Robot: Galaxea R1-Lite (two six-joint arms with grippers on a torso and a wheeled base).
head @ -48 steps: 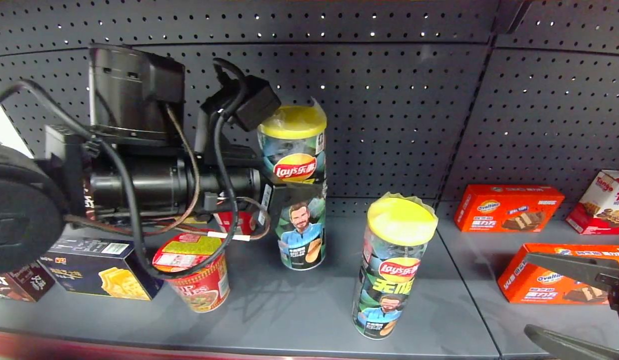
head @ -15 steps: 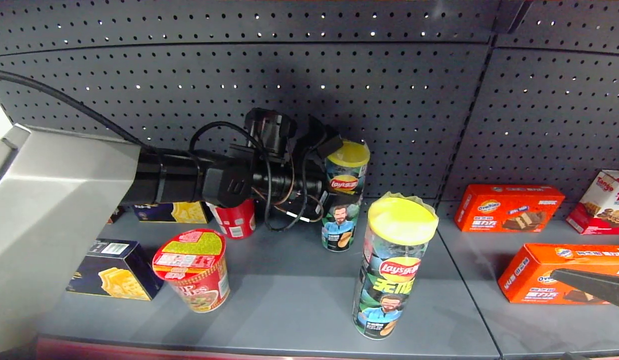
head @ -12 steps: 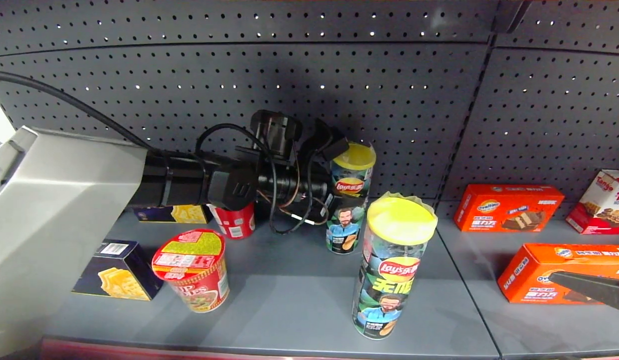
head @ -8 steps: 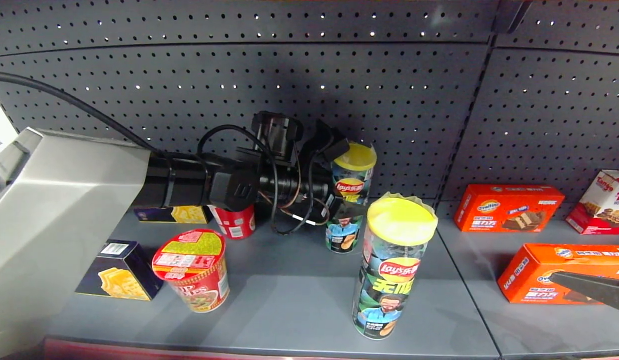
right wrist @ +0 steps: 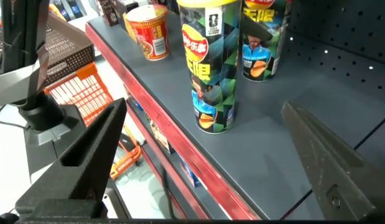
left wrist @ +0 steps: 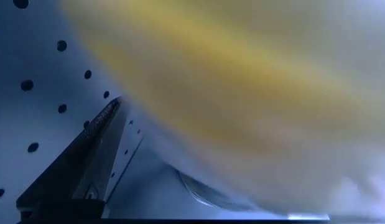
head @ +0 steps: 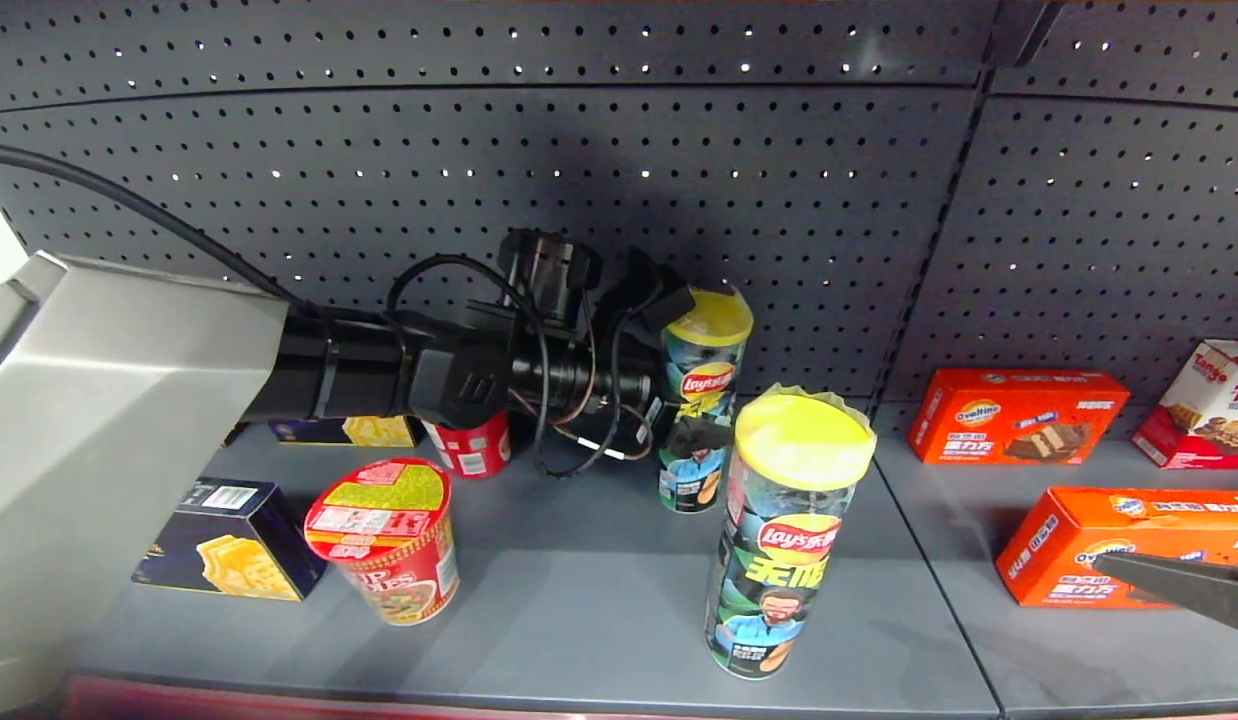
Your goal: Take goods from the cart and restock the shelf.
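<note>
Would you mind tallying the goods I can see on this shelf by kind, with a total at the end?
Chip cans: 2, rear chip can and front chip can
Red cups: 2, front noodle cup and rear red cup
Dark blue boxes: 2, front blue box and rear blue box
Orange boxes: 2, rear orange box and front orange box
Red-and-white box: 1
Total: 9

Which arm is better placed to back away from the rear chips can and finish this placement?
Left. Its pincer is open at the rear chips can by the pegboard; the right pincer hangs open and empty, farther off to the right.
</note>
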